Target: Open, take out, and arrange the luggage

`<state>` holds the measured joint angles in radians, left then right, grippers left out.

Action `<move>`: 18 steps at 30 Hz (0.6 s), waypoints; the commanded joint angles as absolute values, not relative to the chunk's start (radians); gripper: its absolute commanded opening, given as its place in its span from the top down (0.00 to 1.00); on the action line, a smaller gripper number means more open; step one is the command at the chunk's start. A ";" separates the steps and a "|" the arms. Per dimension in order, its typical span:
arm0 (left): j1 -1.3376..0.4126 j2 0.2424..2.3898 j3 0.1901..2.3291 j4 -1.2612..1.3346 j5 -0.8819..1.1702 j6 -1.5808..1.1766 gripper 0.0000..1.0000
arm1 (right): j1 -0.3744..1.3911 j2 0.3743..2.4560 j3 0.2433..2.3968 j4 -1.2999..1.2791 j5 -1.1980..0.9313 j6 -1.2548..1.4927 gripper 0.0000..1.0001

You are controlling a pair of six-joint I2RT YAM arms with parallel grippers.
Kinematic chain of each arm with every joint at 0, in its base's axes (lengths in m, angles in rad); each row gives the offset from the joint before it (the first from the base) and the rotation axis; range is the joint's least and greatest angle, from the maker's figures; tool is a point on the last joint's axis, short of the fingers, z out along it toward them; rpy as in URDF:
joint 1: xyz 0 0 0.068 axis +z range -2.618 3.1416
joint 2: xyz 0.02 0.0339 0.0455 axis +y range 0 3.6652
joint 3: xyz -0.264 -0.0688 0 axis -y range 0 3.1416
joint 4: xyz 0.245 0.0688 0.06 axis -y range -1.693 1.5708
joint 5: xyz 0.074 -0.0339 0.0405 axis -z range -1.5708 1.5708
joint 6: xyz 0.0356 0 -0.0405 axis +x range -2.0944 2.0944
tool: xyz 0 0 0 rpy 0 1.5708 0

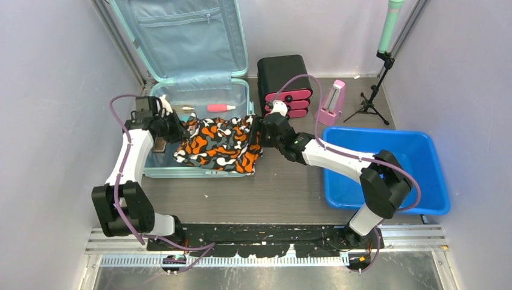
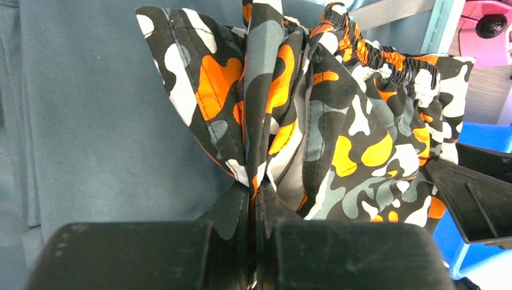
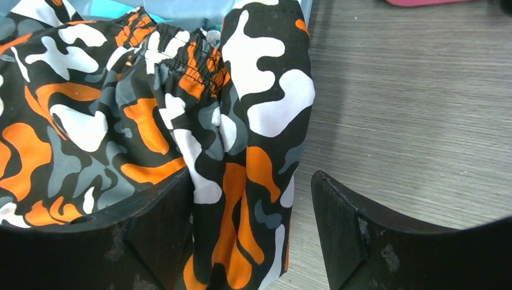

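Observation:
The pale mint luggage point(image 1: 197, 173) lies open at the back left, its lid standing up and showing blue lining point(image 1: 181, 36). Orange, black and white camouflage shorts point(image 1: 220, 145) hang spread across its lower half. My left gripper point(image 1: 176, 128) is at the cloth's left end; the left wrist view shows it point(image 2: 259, 205) shut on a bunched fold of the shorts point(image 2: 338, 121). My right gripper point(image 1: 258, 134) is at the cloth's right end. It point(image 3: 250, 199) stands open, and a fold of the shorts point(image 3: 121, 121) hangs loose against its left finger.
A pink bottle point(image 1: 221, 108) and a small object point(image 1: 188, 108) lie inside the suitcase. A black box with pink drawers point(image 1: 284, 81) and a pink item point(image 1: 333, 103) stand at the back. A blue tub point(image 1: 386, 169) sits right, a tripod point(image 1: 373, 96) behind it.

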<state>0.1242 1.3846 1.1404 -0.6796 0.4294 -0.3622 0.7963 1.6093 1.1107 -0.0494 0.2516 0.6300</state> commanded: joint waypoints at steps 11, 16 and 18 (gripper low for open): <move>-0.065 1.277 1.192 -0.695 0.250 -0.342 1.00 | 0.793 1.604 1.110 0.041 0.218 0.626 0.95; -0.210 1.214 1.206 -0.695 0.115 -0.348 1.00 | 0.793 1.522 1.124 -0.006 0.235 0.563 1.00; -0.244 1.197 1.220 -0.693 0.091 -0.355 1.00 | 0.793 1.500 1.130 -0.028 0.233 0.545 1.00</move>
<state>-0.1848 1.2591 1.1599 -0.6975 0.1890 -0.3561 0.8001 1.6073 1.1107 -0.0158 0.1970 0.6098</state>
